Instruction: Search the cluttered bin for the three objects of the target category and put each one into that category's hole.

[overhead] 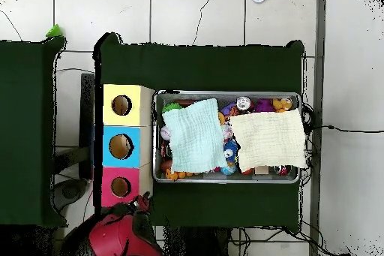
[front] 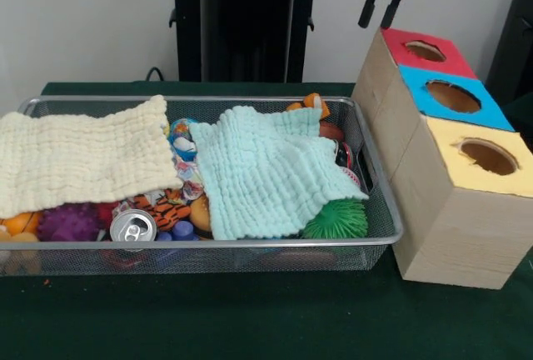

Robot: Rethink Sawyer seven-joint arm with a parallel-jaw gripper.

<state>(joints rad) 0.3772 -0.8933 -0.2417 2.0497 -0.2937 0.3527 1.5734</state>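
**Table Surface and Items Resting on It**

The table [front: 250, 318] is covered in dark green cloth. Two items rest directly on it. A wire-mesh bin [front: 379, 202] lies well apart from the gripper [front: 381, 12], lower in the front view and toward its left side. A wooden box row [front: 441, 210] with red, blue and yellow tops stands just beside the bin; its red end sits nearly under the gripper, its yellow end farthest from it.
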